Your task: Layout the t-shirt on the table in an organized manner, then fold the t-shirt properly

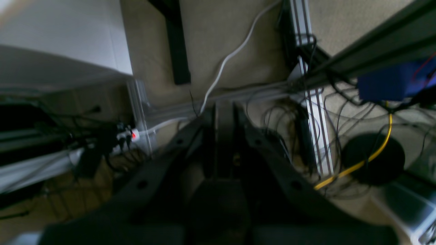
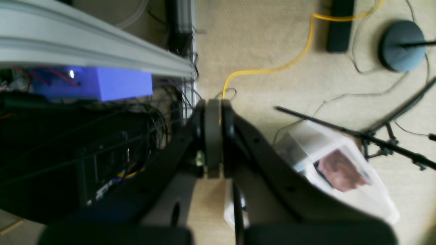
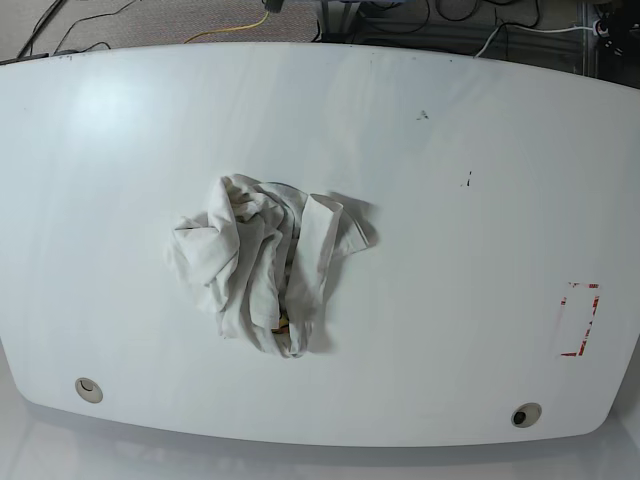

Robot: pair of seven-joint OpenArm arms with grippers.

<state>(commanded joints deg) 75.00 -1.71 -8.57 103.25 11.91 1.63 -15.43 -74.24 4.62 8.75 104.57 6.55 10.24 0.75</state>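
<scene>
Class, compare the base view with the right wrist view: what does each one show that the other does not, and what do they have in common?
Only the base view shows the t-shirt crumpled in a heap on the table, plus a red-outlined mark.

Only the right wrist view shows the right gripper, jaws together, a purple box, a clear plastic bin and a round stand base.

Both show beige carpet and a yellow cable.

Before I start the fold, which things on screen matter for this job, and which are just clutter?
For the job:
- crumpled white cotton t-shirt
- glossy white table
- left end effector, shut
- right end effector, shut

Clutter:
- yellow cable
- purple box
- clear plastic bin
</scene>
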